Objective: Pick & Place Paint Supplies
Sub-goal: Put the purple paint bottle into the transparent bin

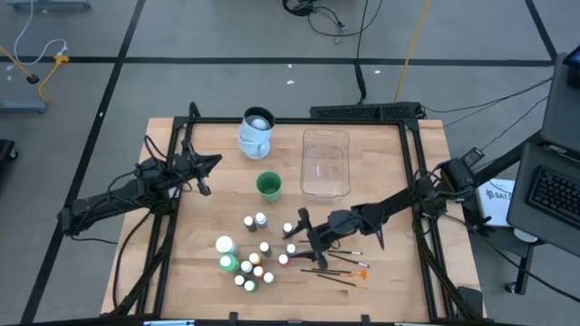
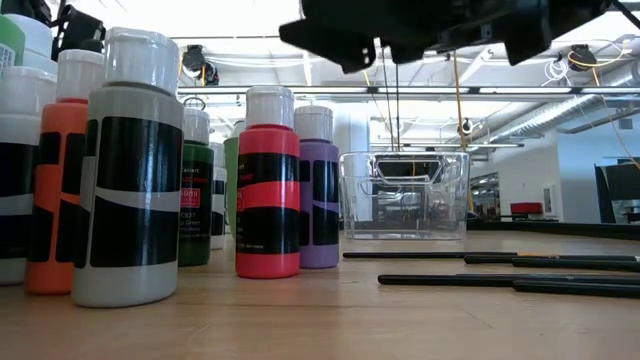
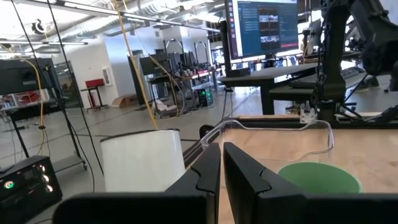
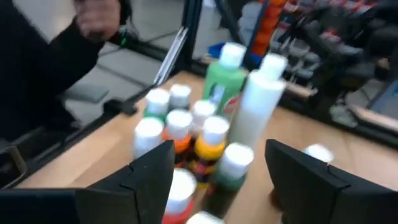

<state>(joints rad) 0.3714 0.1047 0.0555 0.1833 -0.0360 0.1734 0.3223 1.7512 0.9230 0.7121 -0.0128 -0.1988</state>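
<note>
Two grippers, right gripper [image 1: 297, 237] spread wide, empty, beside the paint bottles [image 1: 246, 263], left gripper [image 1: 205, 178] pressed together, near them.

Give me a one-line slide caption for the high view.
Right gripper open over the small paint bottles, brushes alongside; left gripper shut near the green cup.

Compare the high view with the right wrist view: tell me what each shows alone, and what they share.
Only the high view shows the left gripper shut near the green cup, the pale-blue jug, the clear tub and the brushes. Only the right wrist view shows a person's hand beyond the table edge. Both show the open right gripper over the cluster of small paint bottles, with the tall white bottle and green bottle.
</note>
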